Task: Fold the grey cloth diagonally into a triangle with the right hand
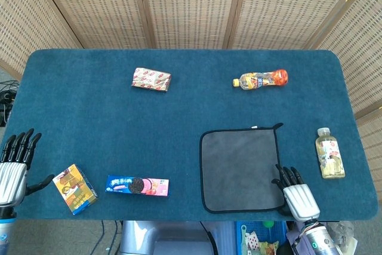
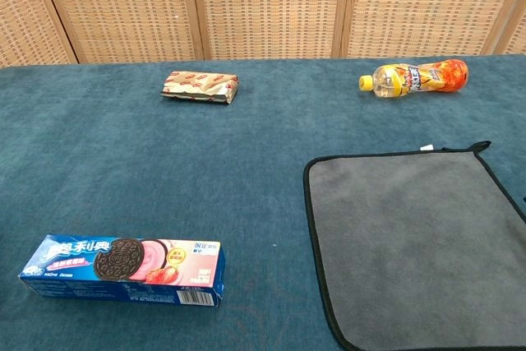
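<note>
Head view: the right robot hand point(image 1: 297, 196), fingers spread and holding nothing, rests at the near right corner of the grey cloth point(image 1: 240, 169), a flat, black-edged fuzzy square. The cloth lies just left of it on the blue carpet-like surface point(image 1: 89, 111). The left robot hand point(image 1: 13, 168) is likewise spread and empty.

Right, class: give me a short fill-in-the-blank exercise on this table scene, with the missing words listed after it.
1. The grey cloth lies ____ on the table, not yet folded.
2. The right hand is at the cloth's near ____ corner.
3. The orange bottle lies on its ____.
4. The cookie box lies between the cloth and the ____ hand.

Missing words: flat; right; side; left
</note>
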`<state>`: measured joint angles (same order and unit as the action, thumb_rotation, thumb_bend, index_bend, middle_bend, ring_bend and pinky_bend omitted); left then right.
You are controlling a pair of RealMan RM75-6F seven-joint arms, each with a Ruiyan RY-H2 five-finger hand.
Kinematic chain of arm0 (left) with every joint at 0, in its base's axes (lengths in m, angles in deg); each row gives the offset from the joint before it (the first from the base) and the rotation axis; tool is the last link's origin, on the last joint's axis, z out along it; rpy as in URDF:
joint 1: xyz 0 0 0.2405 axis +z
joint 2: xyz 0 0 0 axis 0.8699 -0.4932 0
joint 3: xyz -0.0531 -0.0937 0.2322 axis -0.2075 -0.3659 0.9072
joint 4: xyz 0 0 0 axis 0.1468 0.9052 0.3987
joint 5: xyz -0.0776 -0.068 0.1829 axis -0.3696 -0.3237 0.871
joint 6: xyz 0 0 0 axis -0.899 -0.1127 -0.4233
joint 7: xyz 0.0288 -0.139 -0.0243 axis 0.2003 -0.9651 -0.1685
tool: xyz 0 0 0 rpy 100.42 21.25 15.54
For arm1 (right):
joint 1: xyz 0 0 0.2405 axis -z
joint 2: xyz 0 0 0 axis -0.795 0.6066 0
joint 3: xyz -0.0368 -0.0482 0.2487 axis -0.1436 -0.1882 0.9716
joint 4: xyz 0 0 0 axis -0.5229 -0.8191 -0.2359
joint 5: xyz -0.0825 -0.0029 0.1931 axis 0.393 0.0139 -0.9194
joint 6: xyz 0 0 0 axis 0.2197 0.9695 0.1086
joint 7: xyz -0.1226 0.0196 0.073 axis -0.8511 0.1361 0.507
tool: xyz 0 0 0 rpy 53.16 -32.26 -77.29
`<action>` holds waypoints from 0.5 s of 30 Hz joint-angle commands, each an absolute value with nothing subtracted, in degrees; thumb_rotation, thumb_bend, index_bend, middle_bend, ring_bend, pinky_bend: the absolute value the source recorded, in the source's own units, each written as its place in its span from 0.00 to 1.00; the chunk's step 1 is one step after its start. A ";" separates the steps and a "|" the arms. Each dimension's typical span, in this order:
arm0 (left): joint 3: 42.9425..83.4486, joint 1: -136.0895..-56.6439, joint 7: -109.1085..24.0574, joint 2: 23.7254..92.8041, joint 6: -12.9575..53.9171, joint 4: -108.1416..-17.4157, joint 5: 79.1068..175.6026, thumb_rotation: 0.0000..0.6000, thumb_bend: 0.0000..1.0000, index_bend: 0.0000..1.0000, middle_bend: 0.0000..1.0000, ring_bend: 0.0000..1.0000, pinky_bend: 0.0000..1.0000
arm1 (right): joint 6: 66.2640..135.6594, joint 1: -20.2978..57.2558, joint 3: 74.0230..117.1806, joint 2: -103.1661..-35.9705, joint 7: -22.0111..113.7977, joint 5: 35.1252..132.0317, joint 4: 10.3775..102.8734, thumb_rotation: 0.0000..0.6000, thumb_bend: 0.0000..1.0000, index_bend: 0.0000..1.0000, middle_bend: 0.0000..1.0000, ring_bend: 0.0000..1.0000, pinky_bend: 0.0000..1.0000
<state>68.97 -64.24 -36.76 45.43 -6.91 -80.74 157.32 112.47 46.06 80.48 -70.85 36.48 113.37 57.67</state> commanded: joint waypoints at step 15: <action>68.97 -64.28 -36.93 45.38 -6.87 -80.79 157.38 1.00 0.15 0.00 0.00 0.00 0.00 | 113.47 46.19 80.33 -71.93 36.72 113.82 55.92 1.00 0.19 0.46 0.02 0.00 0.00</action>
